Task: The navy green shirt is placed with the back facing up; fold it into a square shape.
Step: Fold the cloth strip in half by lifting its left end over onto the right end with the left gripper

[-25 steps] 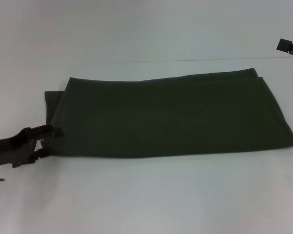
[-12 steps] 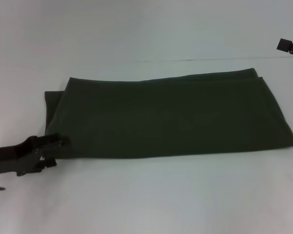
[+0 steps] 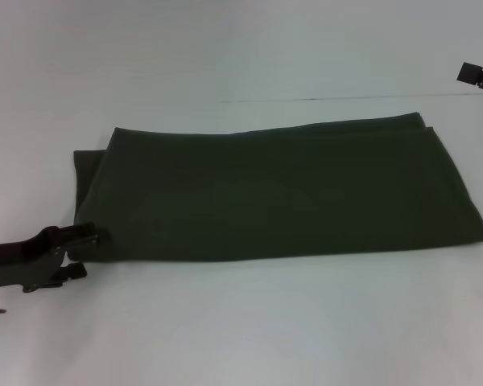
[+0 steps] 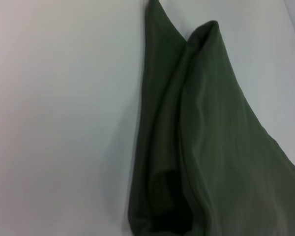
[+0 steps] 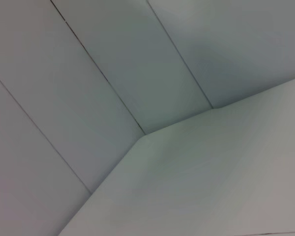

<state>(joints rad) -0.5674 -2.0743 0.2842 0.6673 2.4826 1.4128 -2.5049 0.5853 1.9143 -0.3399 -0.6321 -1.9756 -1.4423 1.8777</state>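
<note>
Nearest to us, the black left gripper [image 3: 84,251] sits low at the near left corner of the large dark olive-green shirt of soft matte fabric [image 3: 282,193]. Its fingers stand parted about that corner, one above the hem and one at table level, and we cannot confirm that they have closed on cloth. The left wrist view shows the shirt's layered edge [image 4: 187,147] with an open fold pocket directly before the camera.

The shirt lies on the plain white table [image 3: 249,330] as a long flat band running left to right, its edges stacked. We judge the lengthwise folds done. What remains is the crosswise fold, carrying one end over the other to make a square.

Farthest off, the black right gripper [image 3: 476,75] hangs high at the right edge, well apart from the shirt; it holds nothing, though we cannot tell whether it is open or closed.
</note>
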